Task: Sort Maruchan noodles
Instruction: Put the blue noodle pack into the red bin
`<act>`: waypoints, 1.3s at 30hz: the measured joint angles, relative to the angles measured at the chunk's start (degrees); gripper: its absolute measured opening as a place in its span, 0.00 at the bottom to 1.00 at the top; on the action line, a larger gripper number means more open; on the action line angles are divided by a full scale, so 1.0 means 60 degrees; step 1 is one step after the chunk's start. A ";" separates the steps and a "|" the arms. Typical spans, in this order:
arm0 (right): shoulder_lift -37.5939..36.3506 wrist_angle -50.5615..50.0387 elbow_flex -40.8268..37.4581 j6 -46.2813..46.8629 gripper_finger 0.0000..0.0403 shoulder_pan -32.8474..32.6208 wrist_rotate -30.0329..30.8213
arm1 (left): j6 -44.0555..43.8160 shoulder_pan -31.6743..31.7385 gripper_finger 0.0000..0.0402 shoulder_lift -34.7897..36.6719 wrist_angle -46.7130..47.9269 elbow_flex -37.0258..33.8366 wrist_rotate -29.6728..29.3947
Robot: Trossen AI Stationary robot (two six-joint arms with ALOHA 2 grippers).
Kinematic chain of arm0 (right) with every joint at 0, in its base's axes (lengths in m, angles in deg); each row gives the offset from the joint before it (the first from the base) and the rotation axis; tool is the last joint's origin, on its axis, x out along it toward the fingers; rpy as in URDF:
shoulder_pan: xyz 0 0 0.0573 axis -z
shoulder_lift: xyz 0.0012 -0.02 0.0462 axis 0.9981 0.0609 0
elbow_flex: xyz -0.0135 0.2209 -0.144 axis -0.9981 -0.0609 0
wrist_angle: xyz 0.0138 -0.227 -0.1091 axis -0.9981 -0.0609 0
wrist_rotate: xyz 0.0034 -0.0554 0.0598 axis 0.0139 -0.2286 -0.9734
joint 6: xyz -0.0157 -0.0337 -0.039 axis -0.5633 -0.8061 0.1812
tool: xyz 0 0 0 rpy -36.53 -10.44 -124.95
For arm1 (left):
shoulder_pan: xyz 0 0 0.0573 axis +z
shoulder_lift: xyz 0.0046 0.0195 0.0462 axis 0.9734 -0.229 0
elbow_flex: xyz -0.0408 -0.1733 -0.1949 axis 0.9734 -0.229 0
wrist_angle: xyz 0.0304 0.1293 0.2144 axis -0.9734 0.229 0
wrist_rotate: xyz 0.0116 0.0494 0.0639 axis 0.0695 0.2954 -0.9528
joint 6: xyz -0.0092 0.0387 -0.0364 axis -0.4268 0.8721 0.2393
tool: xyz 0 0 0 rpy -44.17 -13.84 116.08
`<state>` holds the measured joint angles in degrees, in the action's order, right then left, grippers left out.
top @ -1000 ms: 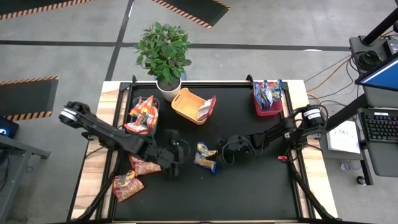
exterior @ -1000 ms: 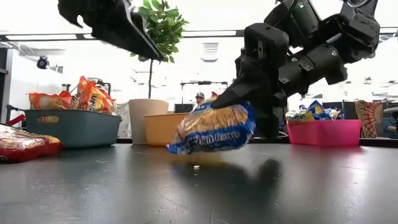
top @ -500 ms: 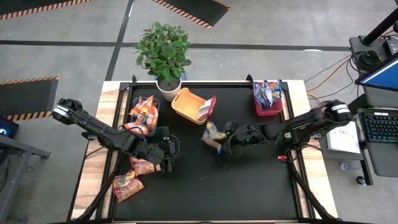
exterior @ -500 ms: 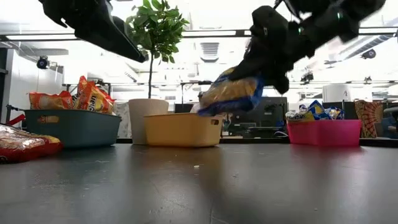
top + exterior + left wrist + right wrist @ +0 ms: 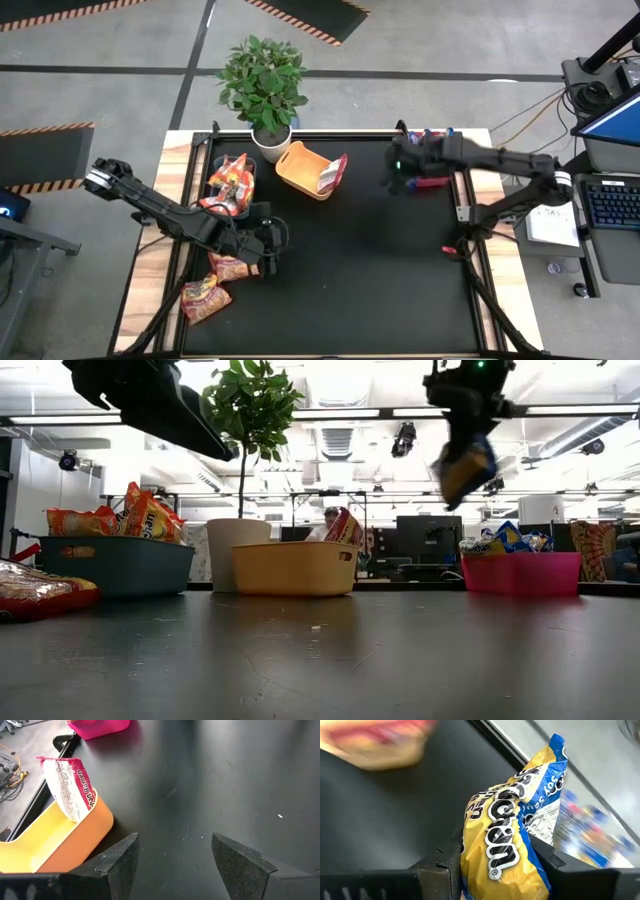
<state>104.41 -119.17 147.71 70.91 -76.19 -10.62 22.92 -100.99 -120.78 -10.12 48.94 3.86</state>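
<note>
My right gripper [image 5: 402, 168] is shut on a blue-and-yellow noodle packet [image 5: 515, 830], high above the table [image 5: 465, 465], beside the red bin [image 5: 432, 172] at the far right. That bin holds more blue packets [image 5: 505, 540]. My left gripper [image 5: 175, 865] is open and empty over the table's left half [image 5: 268, 242]. The orange bin [image 5: 303, 170] holds a pinkish-red packet [image 5: 67, 785] that leans on its wall. The dark teal bin [image 5: 120, 565] holds orange packets [image 5: 230, 182]. Two more packets [image 5: 232, 266] [image 5: 205, 297] lie flat at the near left. My right gripper pinches the blue-and-yellow packet between its two fingers [image 5: 442, 865], at one end of the packet [image 5: 495, 870]. The packet is lifted clear of the table and hangs tilted below the gripper [image 5: 462, 470].
A potted plant [image 5: 265, 85] stands at the far edge, between the teal and orange bins. The black table top [image 5: 380, 280] lies bare in the middle and near right. A person shows far off in the room [image 5: 322, 518].
My right gripper has lifted the blue-and-yellow packet off the middle of the table, carried it up and toward the far right, and now holds it beside the red bin. My left gripper has drawn back a little toward the table's left edge, staying open.
</note>
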 joint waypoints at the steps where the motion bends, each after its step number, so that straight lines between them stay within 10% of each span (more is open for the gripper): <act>1: 0.0143 -0.0735 0.0409 -0.0004 0.35 0.0341 -0.0145 | 0.0003 0.0000 0.58 0.0000 0.0008 0.0000 0.0000; 9: 0.1353 -0.3887 0.1808 -0.2756 0.35 0.2554 -0.1249 | 0.0075 0.0000 0.58 0.0000 0.0072 0.0000 0.0000; 20: 0.2682 -0.3901 0.0697 -0.9761 0.35 0.2500 -0.1193 | 0.0079 0.0000 0.58 0.0000 0.0233 0.0000 0.0000; 39: 0.1942 -0.3925 -0.0147 -1.0118 0.35 0.2470 -0.0581 | 0.1146 0.0013 0.58 0.0000 0.0237 0.0000 -0.0755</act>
<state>116.06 -142.72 146.83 10.20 -61.38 -14.10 29.79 -100.91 -120.78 -8.69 48.94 -0.67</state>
